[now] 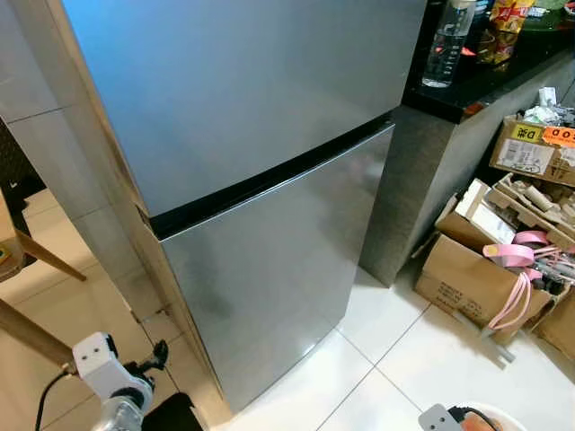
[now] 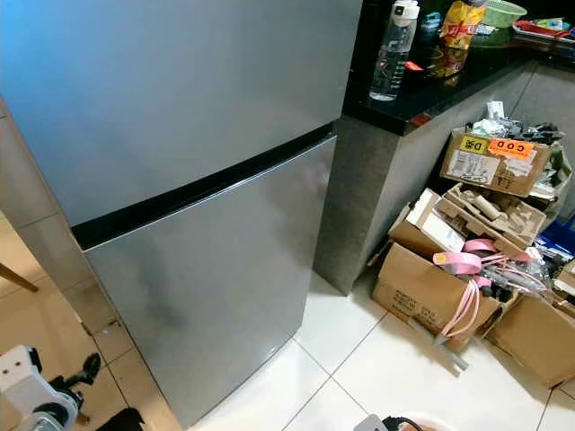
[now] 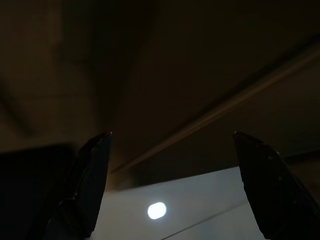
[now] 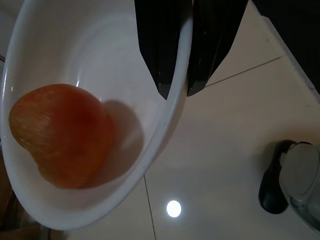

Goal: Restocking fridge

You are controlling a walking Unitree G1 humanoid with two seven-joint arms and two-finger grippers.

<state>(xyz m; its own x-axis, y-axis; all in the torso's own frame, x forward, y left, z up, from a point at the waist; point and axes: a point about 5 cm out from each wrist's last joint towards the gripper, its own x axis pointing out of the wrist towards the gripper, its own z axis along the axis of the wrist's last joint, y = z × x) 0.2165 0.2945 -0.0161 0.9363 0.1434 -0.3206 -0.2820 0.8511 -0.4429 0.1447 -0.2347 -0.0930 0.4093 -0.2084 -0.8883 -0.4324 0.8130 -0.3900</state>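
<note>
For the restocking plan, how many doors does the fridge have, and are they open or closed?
2, both closed. The upper door fills the top of the head views; the lower door sits under the black gap and reaches the floor. Nothing inside can be seen.

Grey two-door fridge [image 1: 269,162] shut, upright; white bowl [image 4: 90,125] (rim pinched) holds orange fruit [image 4: 60,135].

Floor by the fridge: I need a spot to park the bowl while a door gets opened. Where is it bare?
Bare tiles lie between the fridge front and the cardboard boxes. Right of that it is crowded with boxes and pink straps. The right gripper pinches the white bowl rim.
</note>
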